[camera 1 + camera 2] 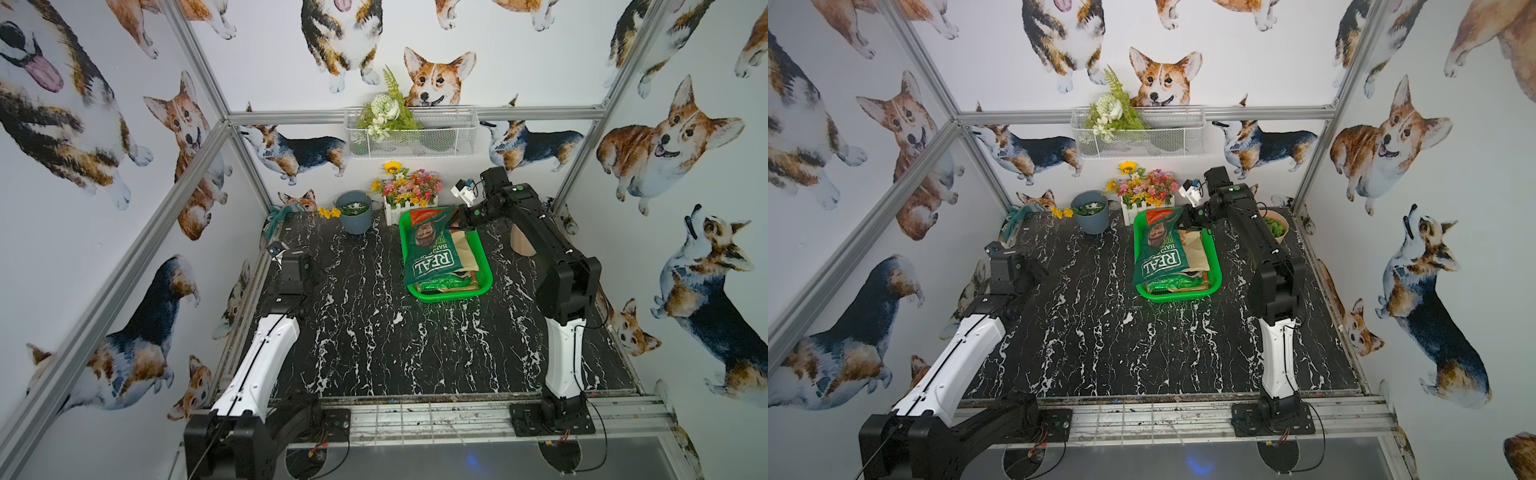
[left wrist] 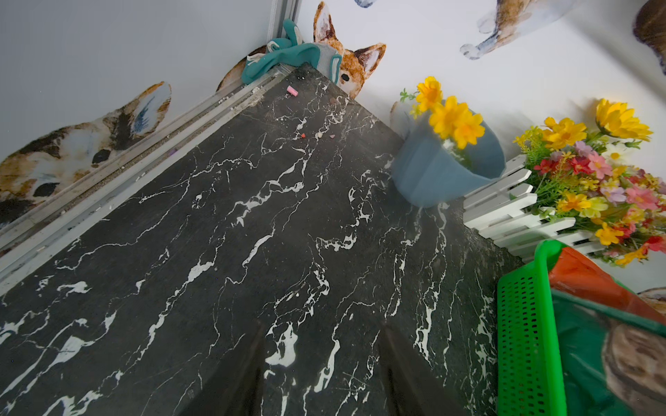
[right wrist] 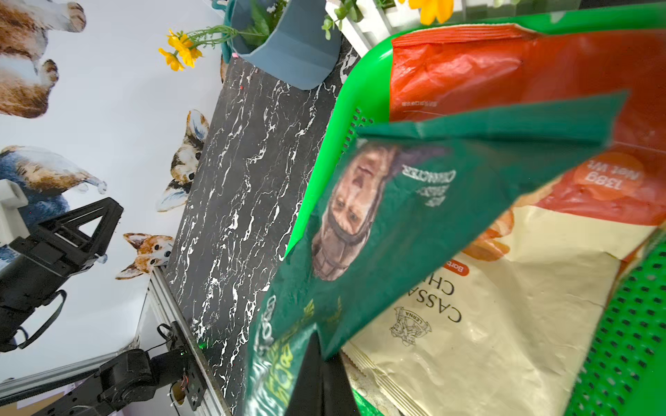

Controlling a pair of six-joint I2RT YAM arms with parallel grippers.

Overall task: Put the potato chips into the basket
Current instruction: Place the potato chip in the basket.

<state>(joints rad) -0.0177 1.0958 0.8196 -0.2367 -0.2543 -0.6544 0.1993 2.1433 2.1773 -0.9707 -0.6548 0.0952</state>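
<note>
- The right gripper point(image 1: 456, 219) hangs over the far end of the bright green basket point(image 1: 449, 296). Its jaws are pressed together on the top edge of the dark green "REAL" chip bag point(image 1: 432, 253).
- From that pinch the bag slopes down and away from the gripper, along the length of the basket. Its long side laps over the rim farthest from the right arm, so it is not fully inside.
- Directly beneath the gripper, in the right wrist view, the orange-and-cream cassava chips bag point(image 3: 486, 324) lies flat in the basket. More bags are stacked under the green one, though their number cannot be counted.
- The left gripper point(image 2: 320, 378) is parked well off to the side over the black marble-pattern table point(image 1: 374, 353). Its fingers are spread and hold nothing.
- No bag shows on the table, so this looks like the placing step for the last bag.
- The next move appears to call for drawing the bag toward the right arm's side until it clears the rim. The jaws can then part and lift straight up, so the loose film does not drag back out.
</note>
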